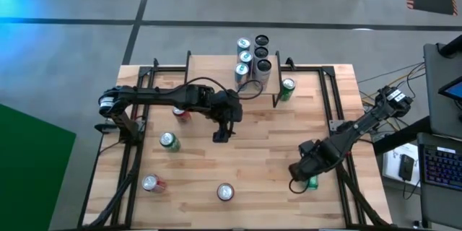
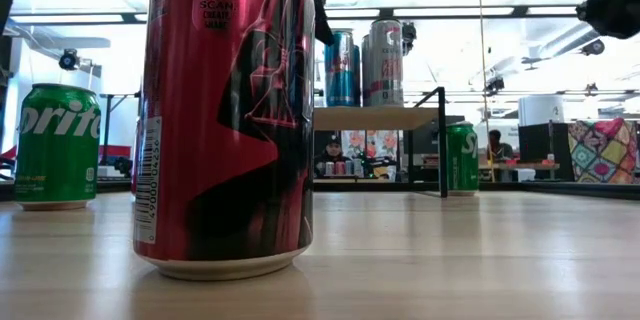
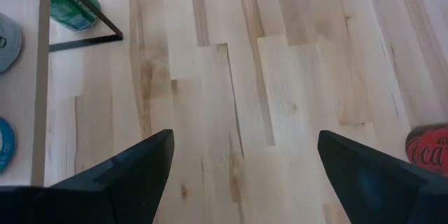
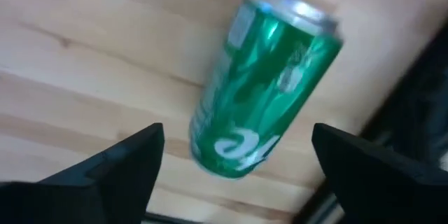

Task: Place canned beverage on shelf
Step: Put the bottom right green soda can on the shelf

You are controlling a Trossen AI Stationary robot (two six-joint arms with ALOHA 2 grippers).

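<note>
High view shows the worktop (image 1: 267, 159), the shelf (image 1: 254, 72) at its far edge holding several cans. Right gripper (image 4: 234, 157) hangs at the near right corner, fingers wide, a green can (image 4: 262, 87) directly ahead between them, tilted or lying—hard to tell. Left gripper (image 3: 241, 175) waits mid-worktop, wide, empty.

Table (image 1: 267, 151): pale wood planks, smooth satin. Green can (image 4: 262, 87) ahead of my right pincer: glossy metal, silver rim. My fingers (image 4: 112, 164): matt black plastic.
</note>
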